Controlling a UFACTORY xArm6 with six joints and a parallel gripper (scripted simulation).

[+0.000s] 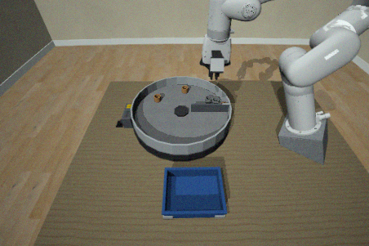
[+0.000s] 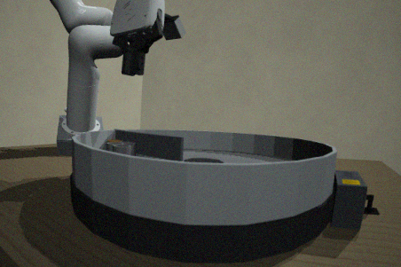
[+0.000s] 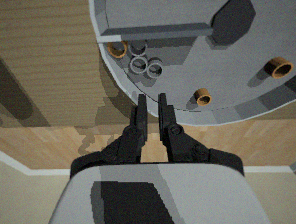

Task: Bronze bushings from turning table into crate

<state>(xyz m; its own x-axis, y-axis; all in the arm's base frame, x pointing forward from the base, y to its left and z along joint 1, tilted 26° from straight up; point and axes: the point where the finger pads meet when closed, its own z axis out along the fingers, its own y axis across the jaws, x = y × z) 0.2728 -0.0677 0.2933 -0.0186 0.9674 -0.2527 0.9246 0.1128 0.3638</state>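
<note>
The round grey turning table (image 1: 181, 117) holds three bronze bushings. Two stand apart on its far left part (image 1: 157, 98) (image 1: 185, 88); in the wrist view they show at the right (image 3: 278, 67) (image 3: 203, 96). The third bronze bushing (image 3: 117, 51) sits against the dark fixed bar (image 3: 155, 34), beside three steel bushings (image 3: 139, 63) clustered at the far right rim (image 1: 212, 99). My gripper (image 1: 215, 75) (image 2: 133, 69) hangs well above the table's far rim, fingers nearly together with nothing between them (image 3: 150, 100). The blue crate (image 1: 193, 192) stands empty in front of the table.
A dark octagonal hub (image 1: 180, 110) marks the table's centre. A small motor box (image 1: 124, 117) is attached at the table's left side. The arm's base (image 1: 304, 137) stands to the right on the brown mat. The table's raised wall (image 2: 200, 187) hides most bushings from the low side view.
</note>
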